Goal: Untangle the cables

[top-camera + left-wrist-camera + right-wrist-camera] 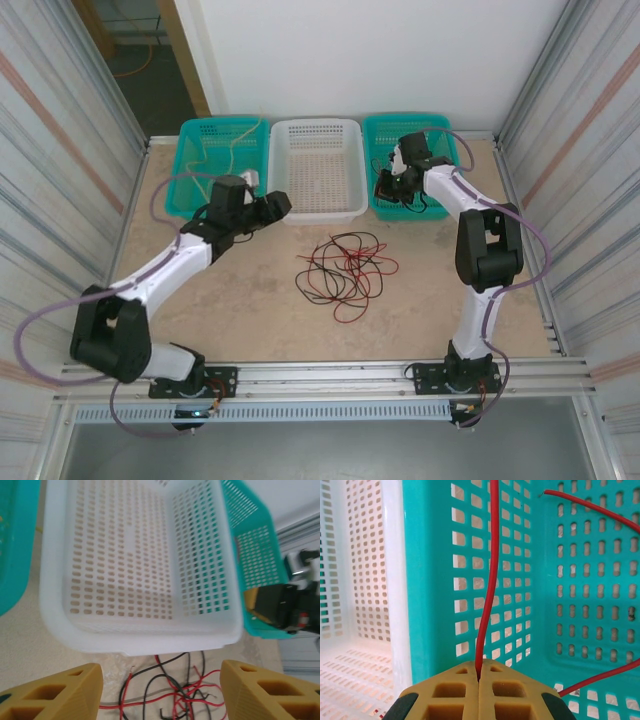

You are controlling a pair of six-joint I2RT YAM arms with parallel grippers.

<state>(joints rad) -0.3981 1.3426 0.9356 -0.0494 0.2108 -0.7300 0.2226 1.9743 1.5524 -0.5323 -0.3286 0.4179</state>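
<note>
1. The right end effector (479,680) has its fingers pressed together on a red cable (489,580), which rises straight up out of the pinch.
2. It sits inside the right teal basket (570,605). The white basket (365,580) is just to its left, and more red cable curves past on its right.
3. The left end effector (162,692) has its fingers (65,690) well apart with nothing between them. It hangs just short of the white basket's near wall.
4. Below and just ahead of the left end effector is the tangle (175,695) of red and black cables, lying on the table (230,290) between the two arms.
5. Beyond the left end effector and to its left, a pale yellow cable (232,150) lies in the left teal basket (190,160), already apart from the rest.
6. Progress, as I judge it, is partial. The pale yellow cable is separated and one red cable is being placed.
7. Most of the red and black cables are still crossed over one another, so most of the pulling apart remains. The parted left end effector looks best placed to start on the tangle.
</note>
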